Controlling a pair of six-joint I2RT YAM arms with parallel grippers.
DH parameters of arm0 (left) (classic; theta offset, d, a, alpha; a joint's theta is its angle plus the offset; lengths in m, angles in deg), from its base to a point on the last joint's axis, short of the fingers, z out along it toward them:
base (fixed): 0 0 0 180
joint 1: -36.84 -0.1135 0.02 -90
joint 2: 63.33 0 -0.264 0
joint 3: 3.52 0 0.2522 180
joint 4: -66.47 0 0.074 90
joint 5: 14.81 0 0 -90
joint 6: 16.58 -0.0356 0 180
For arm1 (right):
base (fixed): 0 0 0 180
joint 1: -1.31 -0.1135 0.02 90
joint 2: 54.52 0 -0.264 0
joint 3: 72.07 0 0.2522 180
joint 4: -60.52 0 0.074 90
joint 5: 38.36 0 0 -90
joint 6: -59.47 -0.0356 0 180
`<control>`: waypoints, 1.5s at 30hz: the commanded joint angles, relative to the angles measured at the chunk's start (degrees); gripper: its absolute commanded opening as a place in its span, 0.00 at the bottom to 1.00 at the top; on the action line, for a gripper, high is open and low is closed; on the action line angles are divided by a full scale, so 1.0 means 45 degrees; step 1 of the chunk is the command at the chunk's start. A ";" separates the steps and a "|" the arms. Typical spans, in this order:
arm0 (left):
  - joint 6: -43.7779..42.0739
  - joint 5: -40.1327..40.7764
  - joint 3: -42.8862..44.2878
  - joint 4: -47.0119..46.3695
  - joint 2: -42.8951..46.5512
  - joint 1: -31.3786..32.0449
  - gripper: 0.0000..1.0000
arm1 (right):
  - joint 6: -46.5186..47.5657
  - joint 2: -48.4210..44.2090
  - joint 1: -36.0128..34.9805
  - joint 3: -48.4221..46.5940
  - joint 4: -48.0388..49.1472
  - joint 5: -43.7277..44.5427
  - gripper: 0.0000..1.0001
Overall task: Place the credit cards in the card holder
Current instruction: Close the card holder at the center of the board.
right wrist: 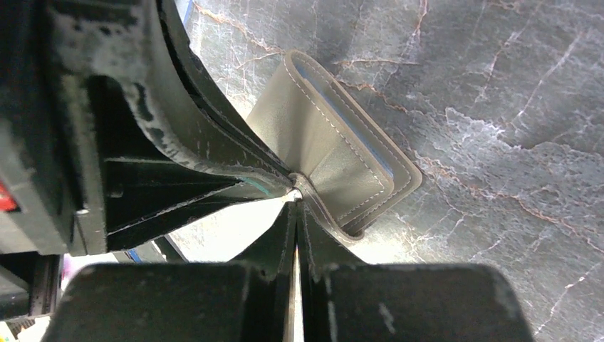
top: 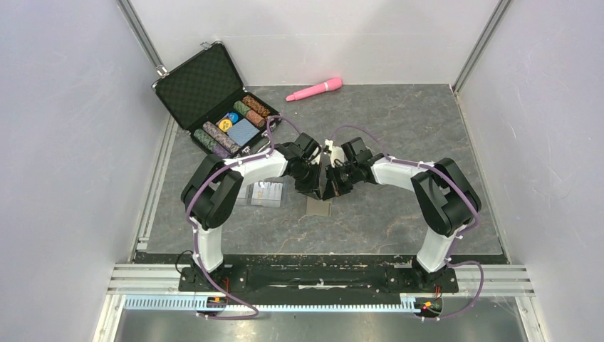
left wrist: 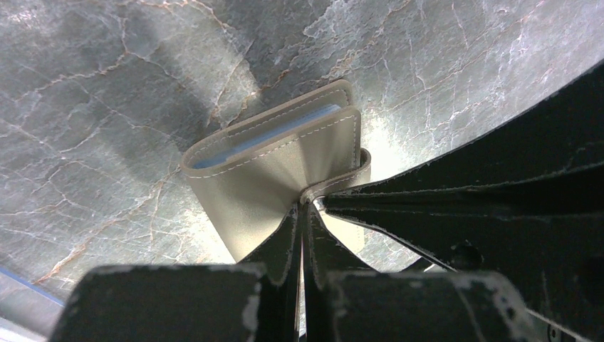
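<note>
The khaki card holder point(left wrist: 263, 178) is folded, with its light-blue lining showing along the open edge. My left gripper point(left wrist: 308, 203) is shut on its far edge, where the cover puckers toward the tips. My right gripper point(right wrist: 295, 194) is shut on the same edge of the card holder point(right wrist: 335, 142), at the snap tab. In the top view both grippers, left point(top: 317, 187) and right point(top: 333, 187), meet tip to tip over the card holder point(top: 318, 207) at mid-table. The pale credit cards point(top: 267, 192) lie flat on the table just to the left, beside the left forearm.
An open black case point(top: 203, 85) with poker chips point(top: 246, 114) and a blue deck point(top: 242, 132) stands at the back left. A pink cylindrical object point(top: 314, 89) lies by the back wall. White walls close the table on three sides.
</note>
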 commanded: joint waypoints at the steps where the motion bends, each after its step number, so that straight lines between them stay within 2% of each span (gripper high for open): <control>1: -0.0691 0.0374 -0.0058 0.0566 -0.0059 0.0295 0.02 | 0.0787 0.0417 -0.0297 0.0136 -0.1199 0.1799 0.00; 7: -0.0313 -0.0046 0.0347 0.0051 0.0783 0.0270 0.02 | -0.0044 -0.0367 -0.0194 -0.0868 -0.0602 0.0747 0.00; 15: 0.0062 -0.0097 0.0643 0.0011 0.1490 0.0250 0.02 | -0.0566 -0.0740 0.0074 -0.0703 -0.0037 0.0407 0.00; 22: 0.0160 -0.0203 0.0407 0.0094 0.1421 0.0249 0.02 | -0.0696 -0.0739 0.0071 -0.0396 0.0205 0.0123 0.00; 35: -0.0067 0.1131 0.0216 0.0920 0.1021 0.0250 0.02 | -0.0837 -0.0668 0.0071 -0.0112 0.0816 -0.0616 0.00; 45: -0.0156 0.0935 0.0231 0.1172 0.0653 0.0250 0.02 | -0.0794 -0.0298 0.0050 -0.0008 0.0925 -0.0978 0.00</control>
